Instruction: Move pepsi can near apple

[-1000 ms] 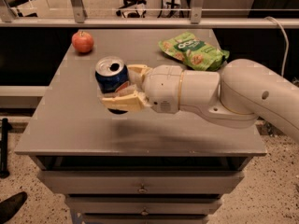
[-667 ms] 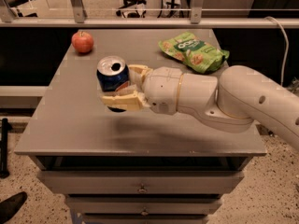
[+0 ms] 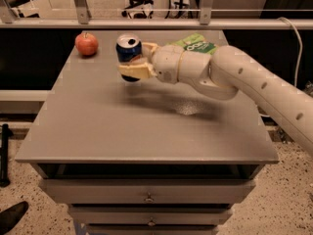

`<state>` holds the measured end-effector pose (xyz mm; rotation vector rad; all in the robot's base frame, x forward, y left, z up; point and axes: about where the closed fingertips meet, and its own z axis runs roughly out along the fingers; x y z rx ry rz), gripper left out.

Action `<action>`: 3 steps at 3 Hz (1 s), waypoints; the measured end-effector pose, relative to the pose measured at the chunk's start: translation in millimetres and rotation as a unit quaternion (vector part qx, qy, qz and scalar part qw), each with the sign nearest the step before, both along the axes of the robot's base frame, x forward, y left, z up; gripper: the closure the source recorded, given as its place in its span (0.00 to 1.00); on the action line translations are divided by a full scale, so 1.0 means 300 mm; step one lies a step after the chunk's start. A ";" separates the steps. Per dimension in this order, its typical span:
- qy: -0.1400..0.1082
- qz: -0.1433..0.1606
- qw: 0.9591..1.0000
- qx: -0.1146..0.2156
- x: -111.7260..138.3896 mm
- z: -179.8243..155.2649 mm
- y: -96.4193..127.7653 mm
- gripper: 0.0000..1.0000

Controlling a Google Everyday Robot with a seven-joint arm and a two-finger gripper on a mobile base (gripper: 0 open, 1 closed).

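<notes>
Gripper: smooth cream plastic, its two fingers clamped on the can, one at the rear right side and one low across the front.

Can: dark blue metal cylinder with a silver top, upright, apparently held just clear of the surface over the far left part of the table.

Apple: round, red-orange and short-stemmed, resting near the far left corner, left of the can and apart from it.

Table: flat matte grey top with drawers beneath.

Bag: crinkled and green, at the far edge, partly hidden behind the rounded white arm.
</notes>
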<state>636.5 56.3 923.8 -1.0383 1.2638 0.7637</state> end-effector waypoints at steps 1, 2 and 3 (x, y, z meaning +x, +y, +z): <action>-0.004 0.001 1.000 -0.018 0.192 0.028 0.035 1.00; 0.024 -0.002 0.999 -0.040 0.473 0.010 0.162 1.00; 0.053 -0.002 0.998 -0.037 0.618 -0.056 0.255 1.00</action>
